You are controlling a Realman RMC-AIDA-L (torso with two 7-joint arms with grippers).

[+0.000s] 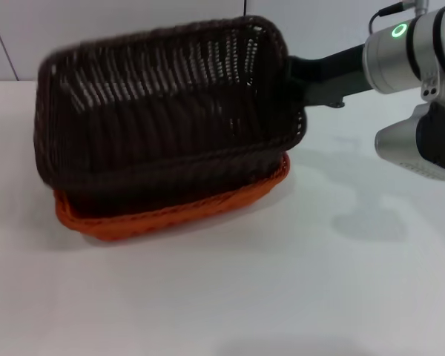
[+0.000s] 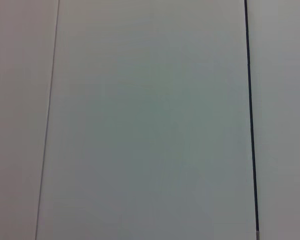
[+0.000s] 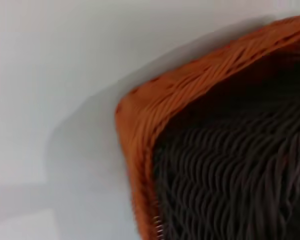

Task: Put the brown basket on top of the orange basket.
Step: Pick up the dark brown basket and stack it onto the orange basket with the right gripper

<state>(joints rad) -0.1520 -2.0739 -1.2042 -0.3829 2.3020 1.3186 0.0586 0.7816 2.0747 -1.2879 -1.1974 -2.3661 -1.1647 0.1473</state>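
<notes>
The brown basket (image 1: 170, 111) is tilted and sits partly inside the orange basket (image 1: 170, 216), whose rim shows under its near and right sides. My right gripper (image 1: 300, 90) reaches in from the right and grips the brown basket's right rim, holding that end up. In the right wrist view a corner of the orange basket (image 3: 140, 120) shows, with the brown basket's weave (image 3: 230, 170) inside it. My left gripper is out of view; the left wrist view shows only a pale panelled surface.
The orange basket rests on a white table (image 1: 282, 282). A pale wall stands behind them. My right arm's silver body (image 1: 423, 96) hangs over the table's right side.
</notes>
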